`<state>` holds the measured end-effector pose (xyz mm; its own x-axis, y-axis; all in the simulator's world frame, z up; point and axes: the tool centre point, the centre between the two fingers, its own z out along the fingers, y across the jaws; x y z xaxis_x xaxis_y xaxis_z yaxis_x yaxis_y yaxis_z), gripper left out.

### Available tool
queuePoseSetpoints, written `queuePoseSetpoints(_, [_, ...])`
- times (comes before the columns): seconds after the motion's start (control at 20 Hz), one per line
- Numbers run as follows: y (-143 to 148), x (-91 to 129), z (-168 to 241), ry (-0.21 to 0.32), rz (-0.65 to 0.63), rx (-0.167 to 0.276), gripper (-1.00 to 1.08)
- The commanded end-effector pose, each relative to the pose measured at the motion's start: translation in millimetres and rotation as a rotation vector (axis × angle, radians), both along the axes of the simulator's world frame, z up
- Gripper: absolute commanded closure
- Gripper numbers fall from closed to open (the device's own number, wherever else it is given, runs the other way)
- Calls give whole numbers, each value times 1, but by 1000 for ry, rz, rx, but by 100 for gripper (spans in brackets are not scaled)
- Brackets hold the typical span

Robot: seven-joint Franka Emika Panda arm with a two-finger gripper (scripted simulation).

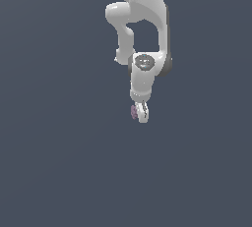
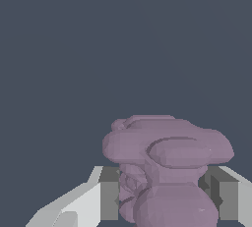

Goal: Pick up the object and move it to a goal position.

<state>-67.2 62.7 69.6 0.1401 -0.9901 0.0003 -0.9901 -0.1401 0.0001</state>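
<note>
The object is a small lumpy mauve-pink cluster of rounded bumps [image 2: 167, 167]. In the wrist view it sits between my two grey finger pads [image 2: 109, 194], which press on it from both sides. In the exterior view the white arm hangs down from the top and my gripper [image 1: 141, 114] points downward near the middle of the picture. A bit of the pink cluster [image 1: 134, 112] shows at the gripper's side toward the exterior view's left. The rest of it is hidden by the fingers.
A plain dark blue-grey surface [image 1: 59, 172] fills both views. No other object, container or edge shows.
</note>
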Motion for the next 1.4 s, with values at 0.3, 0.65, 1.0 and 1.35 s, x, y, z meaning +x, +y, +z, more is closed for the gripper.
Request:
queuePoseSetpoints(0.3, [10, 22, 46, -1, 0, -1, 108])
queuePoseSetpoints(0.65, [22, 50, 105, -1, -1, -2, 108])
queuePoseSetpoints(1.0, [35, 80, 165, -1, -1, -3, 108])
queuePoseSetpoints(1.35, [47, 105, 215, -1, -1, -3, 108])
